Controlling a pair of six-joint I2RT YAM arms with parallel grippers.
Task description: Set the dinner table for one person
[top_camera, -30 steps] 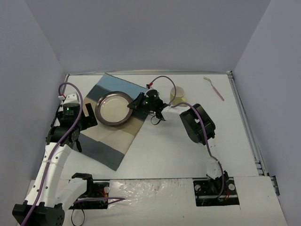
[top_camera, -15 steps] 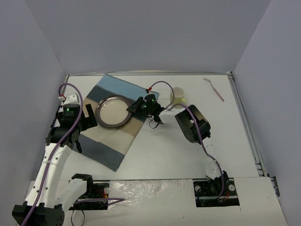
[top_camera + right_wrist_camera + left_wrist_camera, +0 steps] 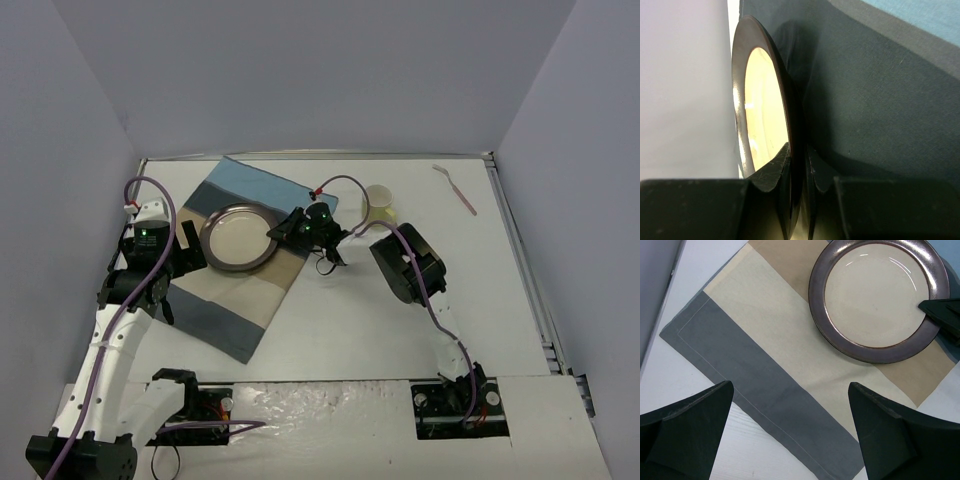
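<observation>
Top external view: the right arm rises from its base at the lower right, bends at the elbow near frame centre, then stretches left so the right gripper (image 3: 283,228) meets the right rim of the plate (image 3: 238,238). Right wrist cam backs that up. The jaws are clenched on the dark rim, one finger on the cream face and the other on the underside.

The plate sits over the upper part of the striped placemat (image 3: 235,300), which lies at an angle on the left half of the white tabletop (image 3: 350,330). That tabletop fills most of the frame. Can't tell if the plate is lifted a bit or flat on the cloth.

The left arm runs up the left side of the frame with its wrist folded over. The left gripper (image 3: 790,387) points down over the placemat's grey stripe, jaws spread wide and gripping nothing.

Upper right there's a pale cup (image 3: 379,197) near the right arm, and a pink utensil (image 3: 455,188) by the far edge, well apart from the plate.
</observation>
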